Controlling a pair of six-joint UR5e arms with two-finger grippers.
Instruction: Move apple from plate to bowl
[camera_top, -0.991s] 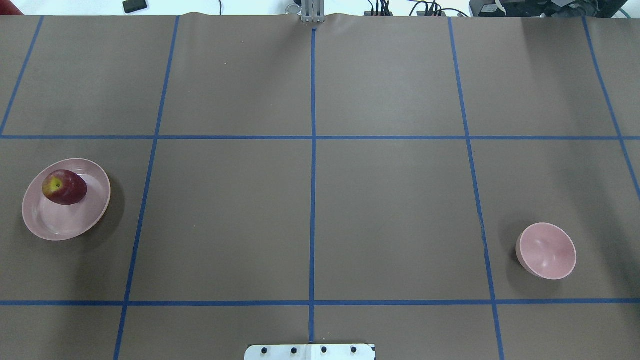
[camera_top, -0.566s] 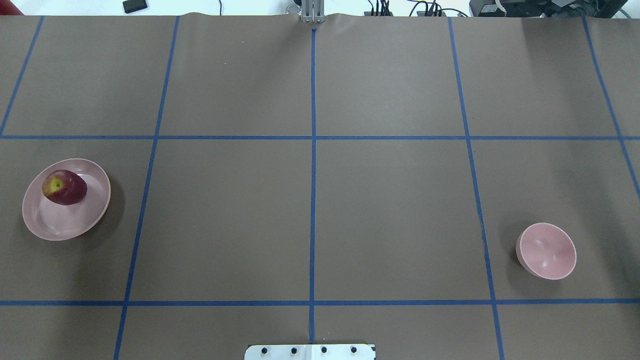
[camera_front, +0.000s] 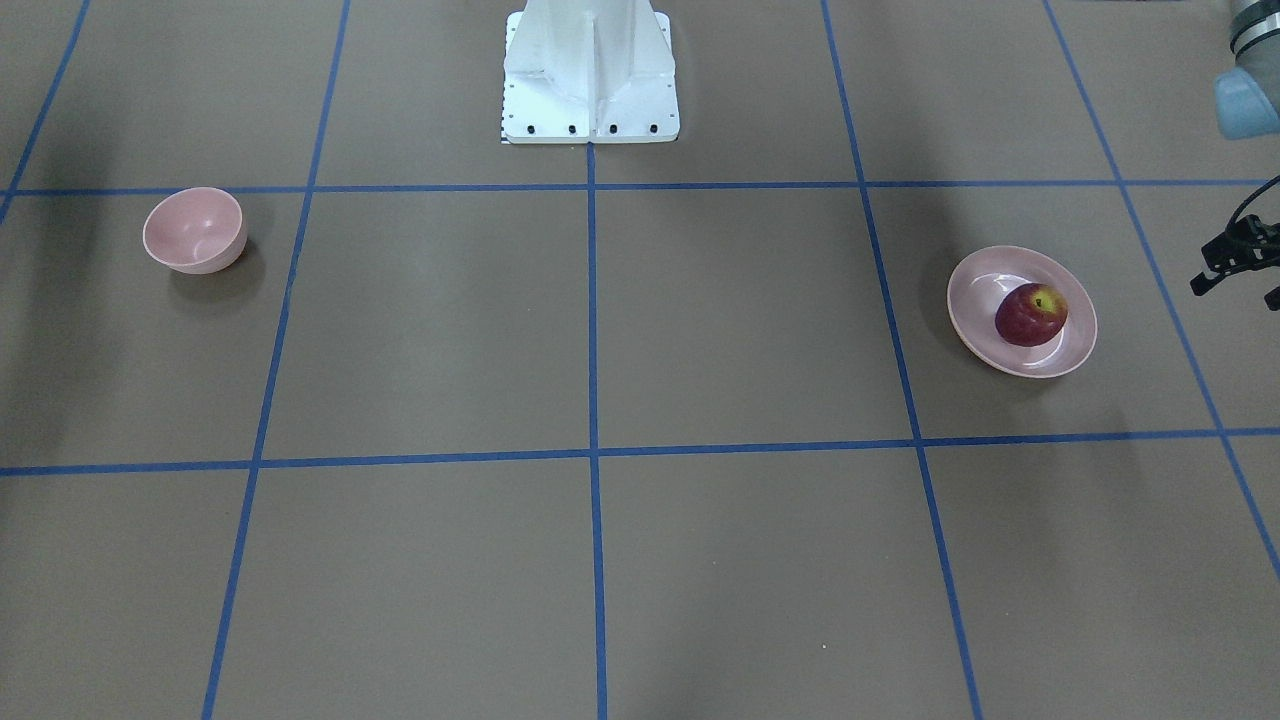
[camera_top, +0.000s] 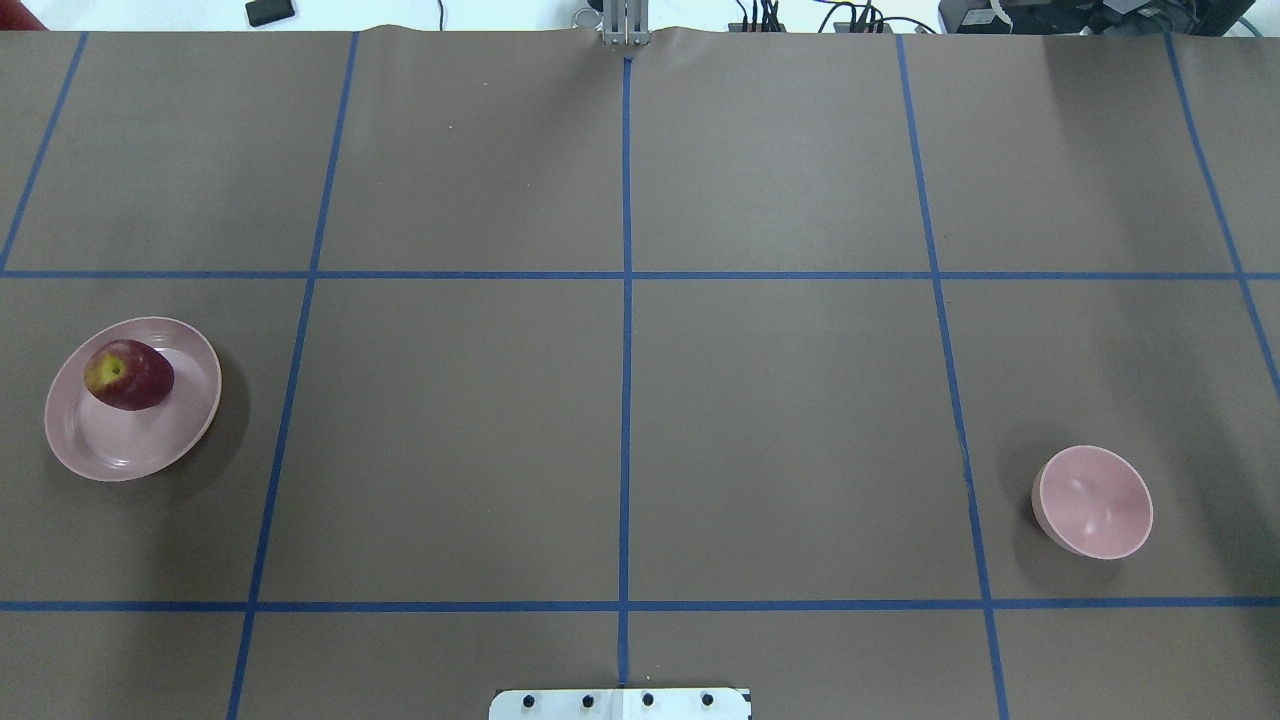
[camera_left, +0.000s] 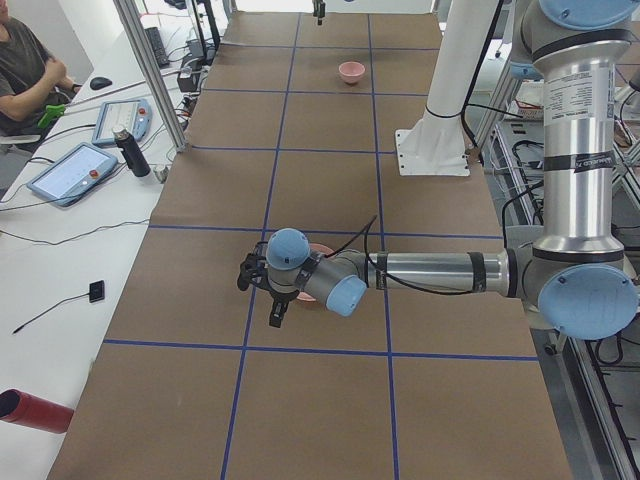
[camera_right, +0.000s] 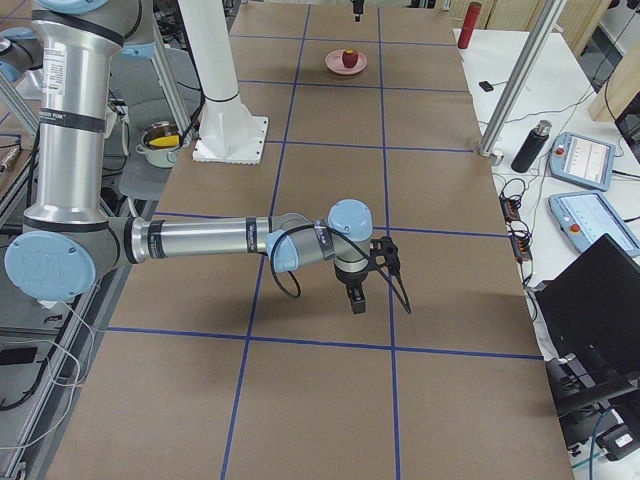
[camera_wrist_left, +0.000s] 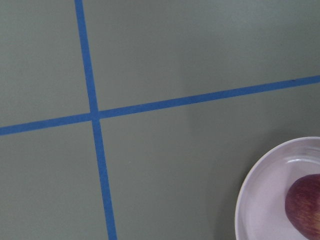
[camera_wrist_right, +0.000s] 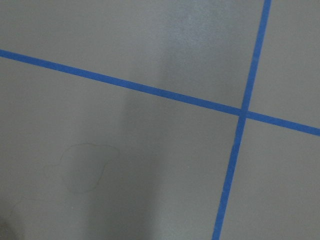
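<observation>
The dark red apple lies on the far part of the wide pink plate at the table's left side; both also show in the front view, apple on plate. The left wrist view catches the plate's rim and the apple's edge at its lower right. The small pink bowl stands empty at the right. My left gripper hangs beside the plate, outboard of it; it is open. My right gripper hovers over bare table away from the bowl; it is open.
The brown table carries a blue tape grid. The white robot base stands at the near middle edge. A side table with tablets, a dark bottle and a seated operator runs along the far edge.
</observation>
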